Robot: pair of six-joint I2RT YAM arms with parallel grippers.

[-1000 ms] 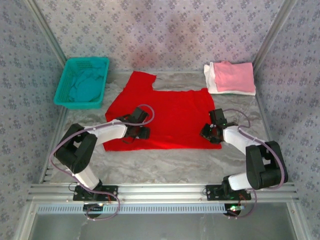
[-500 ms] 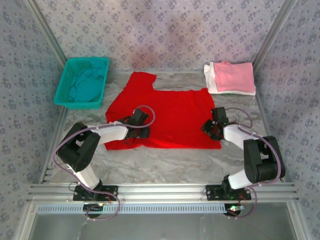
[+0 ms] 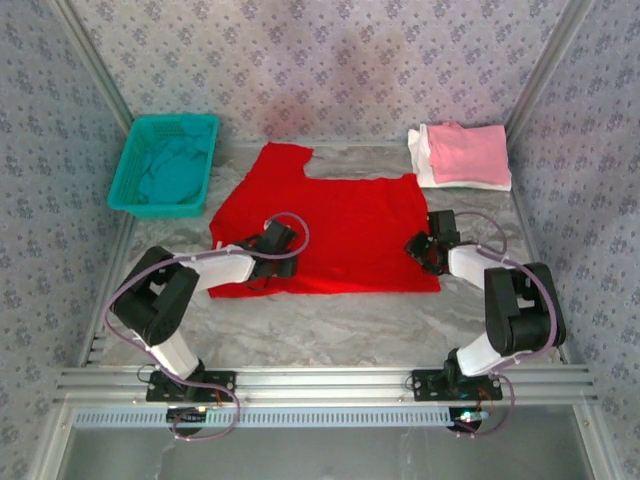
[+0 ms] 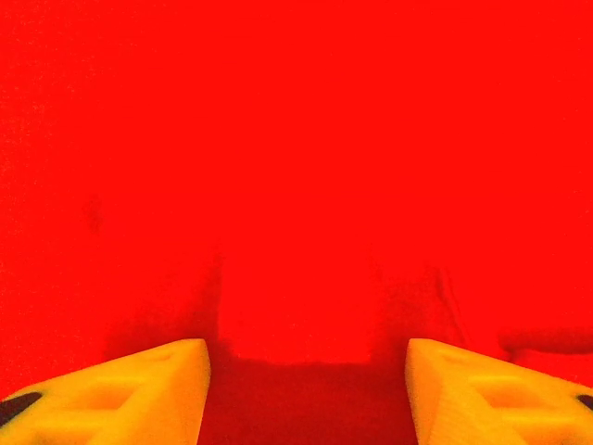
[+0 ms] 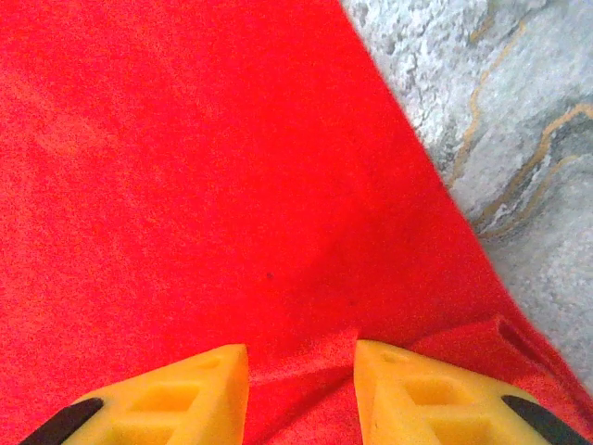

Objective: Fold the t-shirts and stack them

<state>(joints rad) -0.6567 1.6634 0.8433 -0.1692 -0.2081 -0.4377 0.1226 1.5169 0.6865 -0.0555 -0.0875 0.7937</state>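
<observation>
Underneath, marbled tabletop (image 3: 330, 325) is stretching between patterned walls (image 3: 330, 60), the red t-shirt (image 3: 350, 220) lying mid-table, my left pincer (image 4: 306, 357) and right pincer (image 5: 301, 357) part open at its near hem. A basket (image 3: 124, 188) far left is holding, I think, the teal t-shirt (image 3: 170, 175); the pink t-shirt (image 3: 470, 152) is topping the white t-shirt (image 3: 420, 165) far right.

Red t-shirt (image 5: 213, 185): plain bright cloth, lying flat across most of the frame, its edge running diagonally down to the right. Counter (image 5: 500, 111): grey, veined, marble-look surface, bare beyond that edge at the shirt's upper right. Right end effector (image 5: 302, 394): two yellow fingers (image 5: 176, 394) at the shirt's near side, a raised crease of cloth lying between them.
</observation>
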